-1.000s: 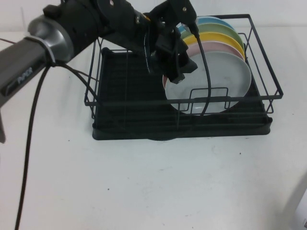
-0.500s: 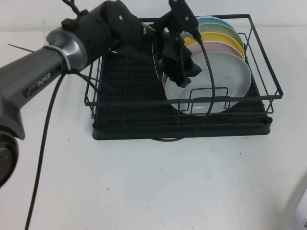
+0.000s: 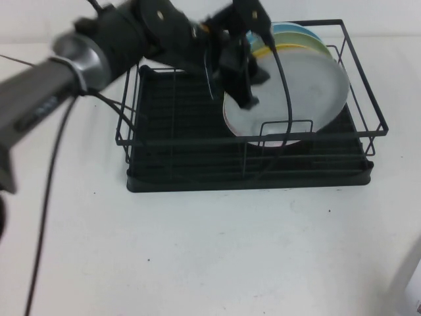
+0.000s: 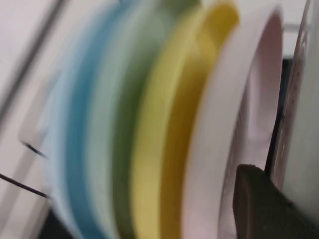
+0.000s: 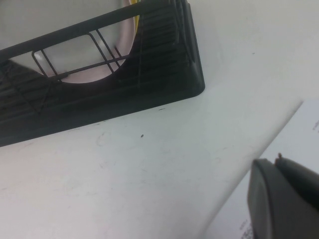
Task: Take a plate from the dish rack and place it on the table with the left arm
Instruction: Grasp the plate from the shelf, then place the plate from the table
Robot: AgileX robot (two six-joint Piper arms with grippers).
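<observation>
The pale grey-white plate (image 3: 299,95) stands at the front of the stack in the black wire dish rack (image 3: 197,172), raised so that it hides most of the pink plate behind it. My left gripper (image 3: 245,92) is shut on the plate's left rim. In the left wrist view one black finger (image 4: 264,209) sits between the pink plate (image 4: 224,124) and the grey-white plate (image 4: 308,119). My right gripper (image 5: 275,164) is shut and empty, low over the white table (image 3: 197,257) at the right, near the rack's corner (image 5: 169,74).
Yellow (image 3: 309,45), green and blue (image 3: 289,27) plates stand behind in the rack. The rack's left half holds nothing. The left arm's black cable (image 3: 46,197) trails over the table's left side. A white printed sheet (image 5: 299,134) lies at the table's right front.
The grey-white plate has risen in the rack with my left gripper on it and now covers the pink plate. The left arm has shifted slightly up and back.
</observation>
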